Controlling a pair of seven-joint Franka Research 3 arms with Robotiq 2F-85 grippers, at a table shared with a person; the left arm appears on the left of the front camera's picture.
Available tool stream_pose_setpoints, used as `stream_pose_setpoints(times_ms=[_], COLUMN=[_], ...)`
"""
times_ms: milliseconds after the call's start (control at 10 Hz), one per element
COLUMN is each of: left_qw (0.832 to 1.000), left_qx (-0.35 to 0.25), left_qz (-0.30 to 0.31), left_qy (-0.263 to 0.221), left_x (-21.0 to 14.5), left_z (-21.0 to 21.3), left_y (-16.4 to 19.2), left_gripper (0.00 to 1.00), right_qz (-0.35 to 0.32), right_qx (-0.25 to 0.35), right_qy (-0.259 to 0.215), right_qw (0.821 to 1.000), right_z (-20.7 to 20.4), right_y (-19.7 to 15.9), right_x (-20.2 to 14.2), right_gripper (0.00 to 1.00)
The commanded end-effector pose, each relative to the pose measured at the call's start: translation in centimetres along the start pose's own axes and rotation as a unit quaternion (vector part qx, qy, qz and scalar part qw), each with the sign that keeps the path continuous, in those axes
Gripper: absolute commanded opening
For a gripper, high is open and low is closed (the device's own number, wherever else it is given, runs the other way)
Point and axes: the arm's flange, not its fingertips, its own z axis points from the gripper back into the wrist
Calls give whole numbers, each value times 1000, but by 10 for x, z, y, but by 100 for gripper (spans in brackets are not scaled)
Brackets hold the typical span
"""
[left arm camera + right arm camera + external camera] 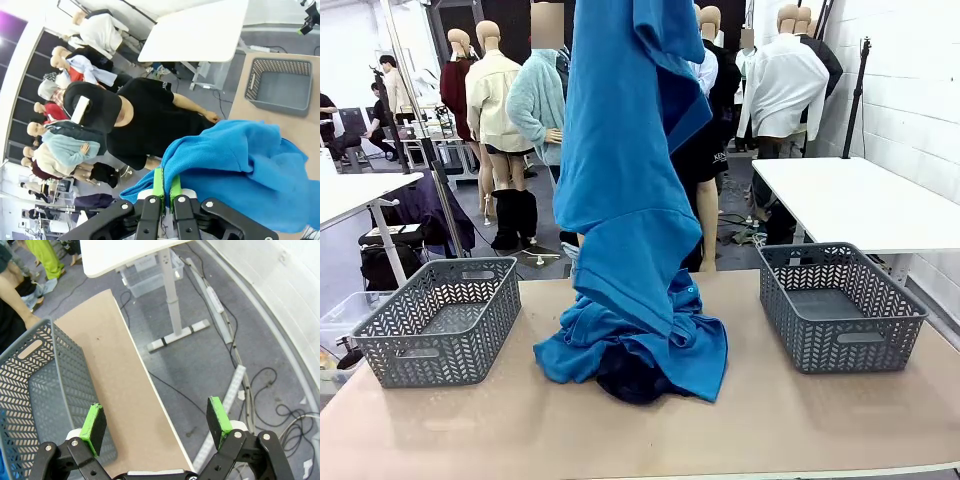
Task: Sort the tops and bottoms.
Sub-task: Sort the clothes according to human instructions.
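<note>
Front view: blue top point(620, 170) hung from above frame top, draped down over centre of table point(520, 430), lower end merging w/ blue heap point(665, 345) of further tops on the tabletop. Dark bottoms point(628, 382) tucked under heap's near edge, partly covered by blue fabric. Basket L point(440, 320) and basket R point(840, 305), both grey lattice plastic, either side of heap and well apart from it. Left wrist view: L gripper point(166, 182) closed tight, green pads point(159, 180) nipping a fold of the blue top, rest of cloth bunched to one side. Beyond it, person point(145, 120) in black t-shirt at far side of table, one hand at the table edge; basket R farther off by a table corner. Right wrist view: R gripper point(157, 422) spread wide, nothing between its pads, held above table's side edge just beside basket R. Floor w/ cables point(240, 385) below.
</note>
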Motion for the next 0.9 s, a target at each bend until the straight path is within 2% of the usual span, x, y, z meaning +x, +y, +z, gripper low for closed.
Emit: stream_pose_setpoints(times_ms=[0, 800], left_qw=[1000, 1000], left_qx=[1, 1], left_qz=[1, 1], left_qy=[-10, -10], left_x=[-3, -3], left_z=[4, 4], left_y=[4, 4], left_gripper=[0, 0], right_qz=[-11, -11], right_qx=[-2, -2], right_qy=[1, 1], right_qw=[1000, 1000], right_z=[0, 0], right_y=[3, 3], right_x=[0, 0], right_gripper=[100, 100])
